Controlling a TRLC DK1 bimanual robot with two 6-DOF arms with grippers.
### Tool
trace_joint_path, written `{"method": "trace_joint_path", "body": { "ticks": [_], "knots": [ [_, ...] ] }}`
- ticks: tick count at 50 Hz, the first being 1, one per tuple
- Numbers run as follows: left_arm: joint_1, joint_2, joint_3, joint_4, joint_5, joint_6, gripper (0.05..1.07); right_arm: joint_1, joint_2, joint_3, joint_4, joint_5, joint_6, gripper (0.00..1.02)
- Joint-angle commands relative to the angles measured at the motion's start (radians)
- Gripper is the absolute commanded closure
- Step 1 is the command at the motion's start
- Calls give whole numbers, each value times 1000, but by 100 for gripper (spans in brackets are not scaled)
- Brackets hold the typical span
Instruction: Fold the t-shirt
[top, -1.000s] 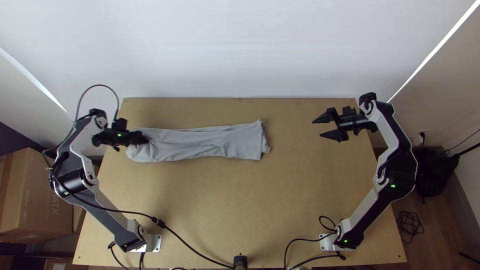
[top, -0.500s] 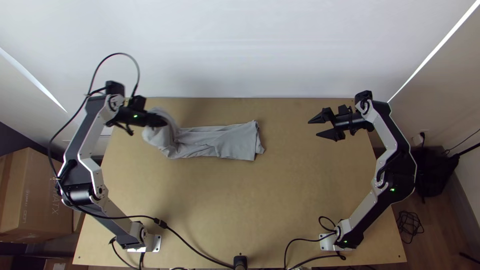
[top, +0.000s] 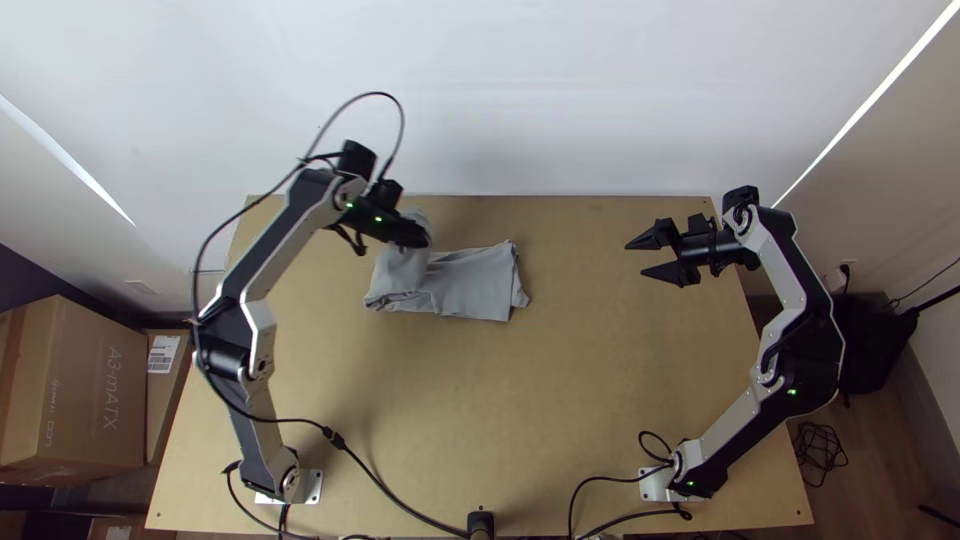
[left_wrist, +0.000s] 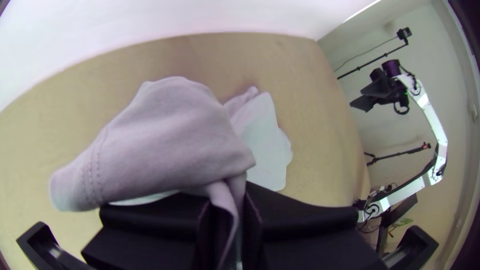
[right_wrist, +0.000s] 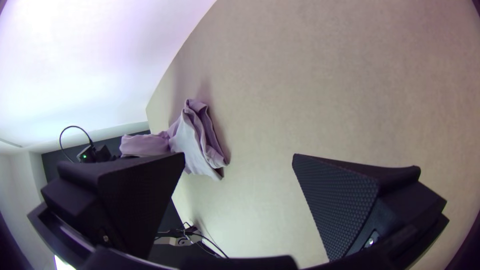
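Left fingers were clamped on the raised end of the shirt, the rest lying beside them on the table. Right fingers stood apart, well away. Narrowing looked done, doubling over unfinished.

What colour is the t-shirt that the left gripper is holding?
Plain light grey; the t-shirt shows best in the top view.

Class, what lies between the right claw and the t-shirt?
Just bare wooden tabletop lies between the right claw and the t-shirt, as the top view shows.
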Motion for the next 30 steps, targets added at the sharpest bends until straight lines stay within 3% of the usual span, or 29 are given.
{"method": "trace_joint_path", "body": {
  "ticks": [1,11,12,13,16,30],
  "knots": [
    [-70,92,82,-3,-18,-68,105,-9,-36,-30,-3,1,13,3],
    [-195,259,255,-9,-110,-119,102,-2,-62,-73,6,1,14,3],
    [-209,273,277,-6,-110,-122,93,1,-65,-84,16,1,14,3],
    [-225,282,288,2,-110,-125,76,7,-69,-95,23,1,16,3],
    [-264,282,289,46,-110,-125,6,19,-80,-133,52,4,24,3],
    [-350,213,289,146,-127,-116,10,142,-83,-256,200,58,96,3]
  ]
}}
